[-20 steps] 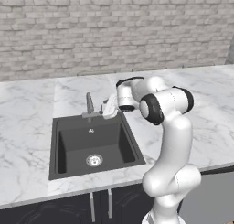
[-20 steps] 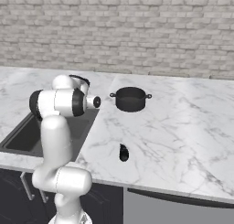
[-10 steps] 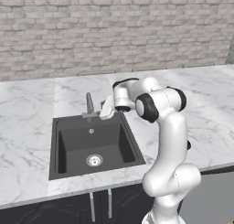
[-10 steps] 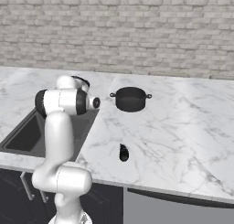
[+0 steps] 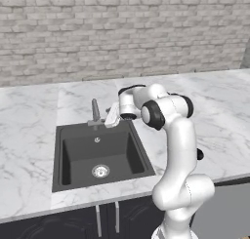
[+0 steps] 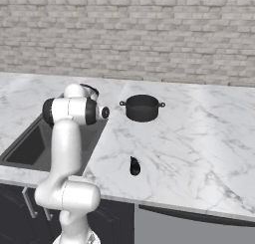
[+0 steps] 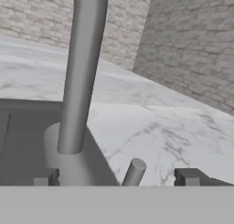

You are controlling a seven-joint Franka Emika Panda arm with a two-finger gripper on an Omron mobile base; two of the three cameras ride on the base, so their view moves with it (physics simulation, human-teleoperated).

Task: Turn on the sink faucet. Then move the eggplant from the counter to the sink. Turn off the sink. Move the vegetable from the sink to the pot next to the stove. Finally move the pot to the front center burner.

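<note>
Faucet [image 5: 95, 111] stands at the back rim of the sink [image 5: 100, 152], a slim grey spout on a low base. The end effector [image 5: 112, 116] sits just to the right of it in the left base view, low over the sink's back edge, close beside the base. In the hand view the spout [image 7: 84, 70] rises tall ahead and slightly left of centre, its base spreading between the two dark fingertips [image 7: 188, 176], which stand well apart at the bottom. A small grey lever stub [image 7: 134, 172] pokes up between the fingertips, nearer the right one; whether either tip touches it cannot be told.

The sink is a dark recessed basin with a round silver drain [image 5: 100, 171] on its floor. The white marble surface [image 6: 199, 148] runs around it.

The eggplant [image 6: 134, 166] lies on the surface near the front edge in the right base view, small and near-black, well apart from the end effector and to the right of the sink. A black two-handled pot [image 6: 142, 107] stands farther back on the same surface, behind the eggplant and to the right of the arm.
</note>
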